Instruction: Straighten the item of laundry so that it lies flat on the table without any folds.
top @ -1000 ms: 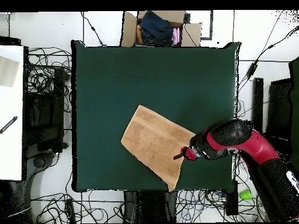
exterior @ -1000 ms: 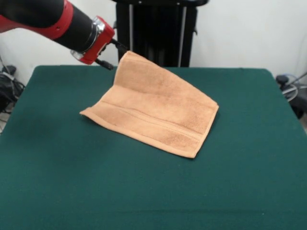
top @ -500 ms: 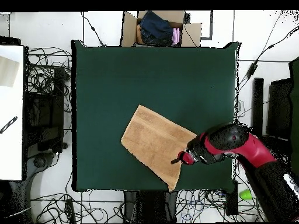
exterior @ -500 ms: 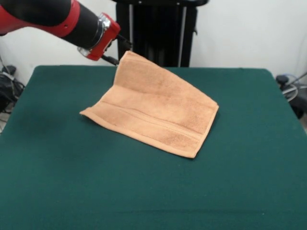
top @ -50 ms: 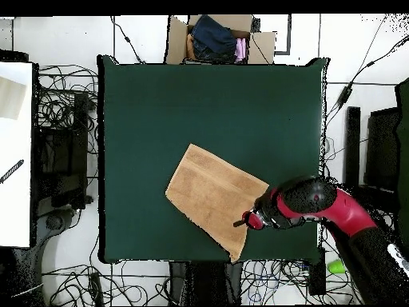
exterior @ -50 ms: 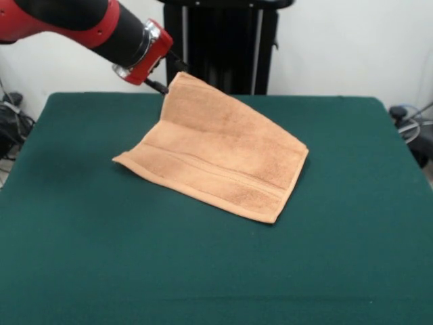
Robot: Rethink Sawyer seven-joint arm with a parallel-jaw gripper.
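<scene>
We find the pincer [exterior @ -50 ms: 168, 76] at about eleven o'clock in the front view, at the end of the red and black arm [exterior @ -50 ms: 81, 24], above the towel, short of its raised far corner. Its tips are spread, not pinching the cloth; they are dark and small.

Working from near to far in the front view: the dark green tabletop [exterior @ -50 ms: 203, 271] lies bare in the foreground. Next comes the towel's nearest hem, with woven band stripes running parallel to it, flat on the felt, its corners pointing toward five and nine o'clock. Beyond that the orange-tan cloth slopes upward, and its far corner, at about eleven o'clock, is lifted off the tabletop beyond the pincer. Behind the table stands a black pedestal [exterior @ -50 ms: 223, 40] against a white wall.

From overhead, the towel [top @ -50 ms: 212, 196] sits toward five o'clock on the tabletop [top @ -50 ms: 160, 120], turned diagonally, with the pincer [top @ -50 ms: 242, 221] at its edge.
</scene>
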